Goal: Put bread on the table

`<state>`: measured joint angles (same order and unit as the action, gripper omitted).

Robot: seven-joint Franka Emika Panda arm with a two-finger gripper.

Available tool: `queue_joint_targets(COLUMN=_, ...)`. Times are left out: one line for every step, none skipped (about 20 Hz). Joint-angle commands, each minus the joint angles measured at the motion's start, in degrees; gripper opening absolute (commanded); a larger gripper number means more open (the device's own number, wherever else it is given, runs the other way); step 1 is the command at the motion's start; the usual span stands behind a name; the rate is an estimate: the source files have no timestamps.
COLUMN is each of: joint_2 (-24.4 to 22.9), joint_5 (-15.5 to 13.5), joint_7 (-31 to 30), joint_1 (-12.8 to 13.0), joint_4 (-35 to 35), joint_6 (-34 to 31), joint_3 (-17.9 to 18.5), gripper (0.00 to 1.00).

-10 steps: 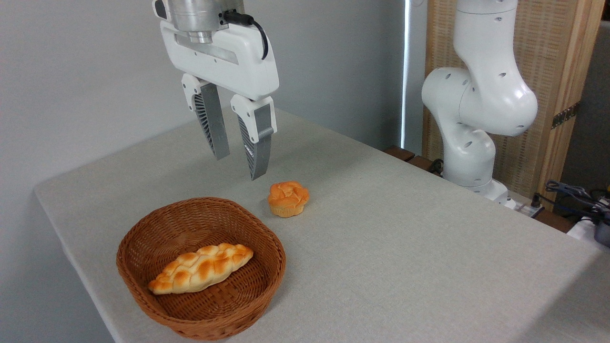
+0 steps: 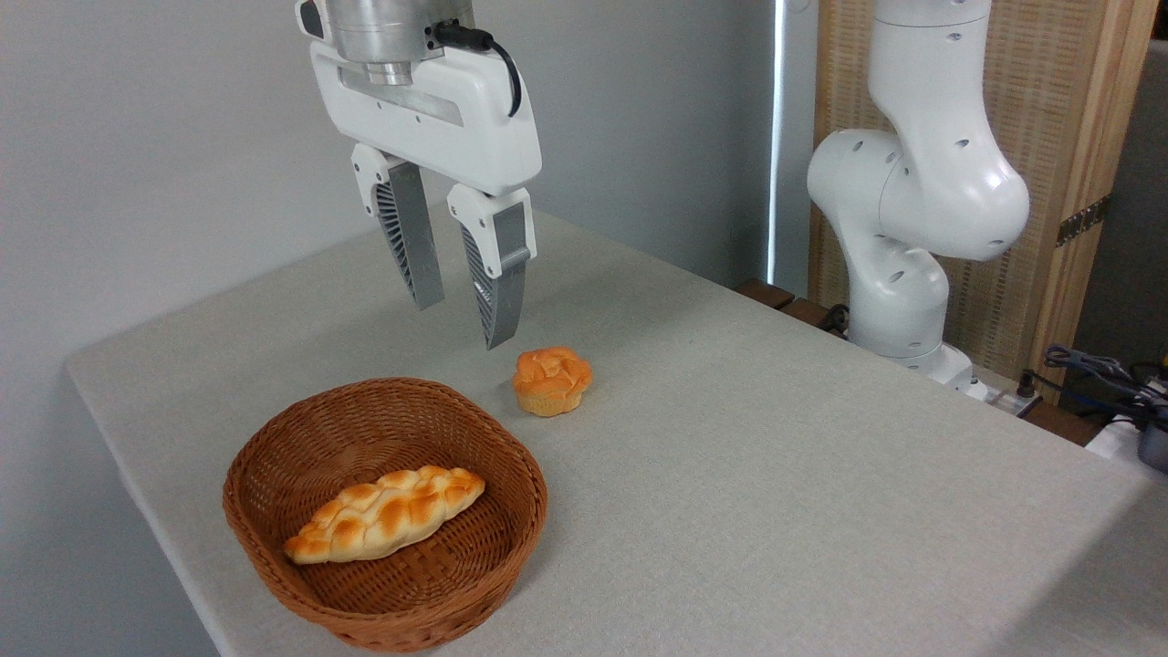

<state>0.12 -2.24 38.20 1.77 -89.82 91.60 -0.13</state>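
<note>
One loaf: long braided cream-and-golden bread [image 2: 384, 515] lying in the brown wicker basket [image 2: 274, 538], near left
claw [image 2: 461, 325]: spread, empty, hanging above the grey-beige cloth counter [image 2: 776, 474]

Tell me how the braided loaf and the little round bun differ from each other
The braided loaf is long with pointed ends; the round bun is short and muffin-shaped. The loaf is clearly the bigger of the two. The loaf lies inside the wicker basket, while the bun sits on the table just beyond the basket. The loaf is pale cream with browned bumps; the bun is more evenly orange. Neither is touched by the gripper, which hangs open above.
</note>
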Motion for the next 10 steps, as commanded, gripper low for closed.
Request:
queue_joint_targets(joint_2=-0.6, joint_5=0.0, joint_7=1.1, joint_1=0.1, joint_4=-0.2, joint_6=-1.2, joint_3=0.5, gripper=1.0)
queue_joint_targets(joint_2=-0.6, joint_5=0.0, joint_7=1.2, joint_1=0.2, joint_4=-0.2, joint_6=-1.2, joint_3=0.5, gripper=1.0)
queue_joint_targets(joint_2=-0.6, joint_5=0.0, joint_7=1.2, joint_1=0.2, joint_4=-0.2, joint_6=-1.1, joint_3=0.5, gripper=1.0)
queue_joint_targets(joint_2=-0.6, joint_5=0.0, joint_7=1.2, joint_1=0.1, joint_4=-0.2, joint_6=-0.9, joint_3=0.5, gripper=1.0)
queue_joint_targets(joint_2=-0.5, joint_5=0.0, joint_7=1.2, joint_1=0.2, joint_4=-0.2, joint_6=-0.8, joint_3=0.5, gripper=1.0)
queue_joint_targets(joint_2=-0.5, joint_5=0.0, joint_7=1.2, joint_1=0.2, joint_4=-0.2, joint_6=-0.7, joint_3=0.5, gripper=1.0)
queue_joint_targets(joint_2=-0.5, joint_5=0.0, joint_7=1.2, joint_1=0.1, joint_4=-0.2, joint_6=-0.4, joint_3=0.5, gripper=1.0)
queue_joint_targets(joint_2=-0.4, joint_5=0.0, joint_7=1.2, joint_1=0.1, joint_4=-0.2, joint_6=0.2, joint_3=0.5, gripper=1.0)
queue_joint_targets(joint_2=-0.3, joint_5=0.0, joint_7=1.2, joint_1=0.1, joint_4=-0.2, joint_6=1.4, joint_3=0.5, gripper=1.0)
queue_joint_targets(joint_2=0.0, joint_5=0.0, joint_7=1.2, joint_1=0.1, joint_4=-0.3, joint_6=2.2, joint_3=0.5, gripper=1.0)
